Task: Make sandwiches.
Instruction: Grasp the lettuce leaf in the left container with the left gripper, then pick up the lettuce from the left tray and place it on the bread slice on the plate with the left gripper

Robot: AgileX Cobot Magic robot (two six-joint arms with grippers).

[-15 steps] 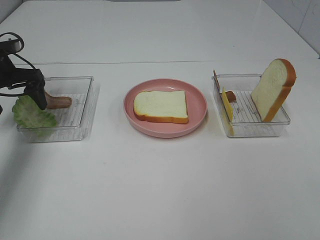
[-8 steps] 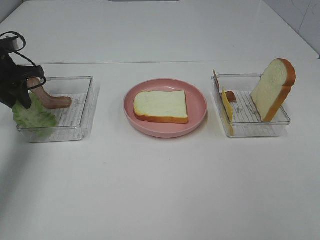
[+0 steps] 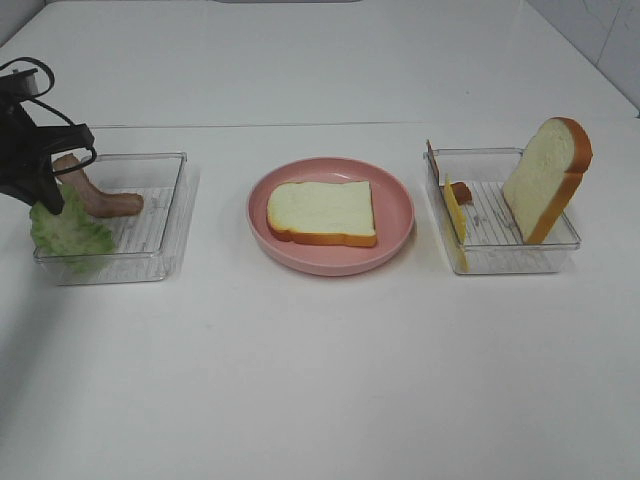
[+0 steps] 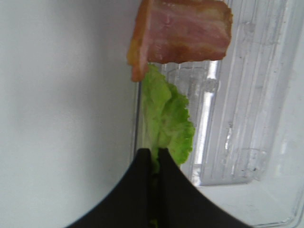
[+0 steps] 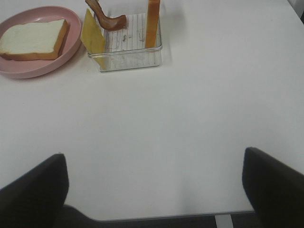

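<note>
At the far left of the overhead frame, the left gripper (image 4: pixel 154 152) pinches its two dark fingers tight on the edge of the ruffled green lettuce leaf (image 3: pixel 68 230). The leaf sits at the lower-left corner of the left clear tray (image 3: pixel 165 235). A bacon strip (image 3: pixel 100 200) lies in the same tray, one end curling up just beside the gripper.

At centre, the pink plate (image 3: pixel 398 222) holds a flat bread slice (image 3: pixel 322 212). At right, the right clear tray (image 3: pixel 560 255) carries an upright bread slice (image 3: pixel 548 178), a yellow cheese slice (image 3: pixel 456 215) standing against its left wall, and a second bacon piece (image 3: pixel 461 192) near the cheese.

The right gripper (image 5: pixel 154 190) – seen only from its own wrist camera – has its fingers spread wide and holds nothing. It hangs over the bare white table (image 3: pixel 320 380), well apart from the right clear tray.
</note>
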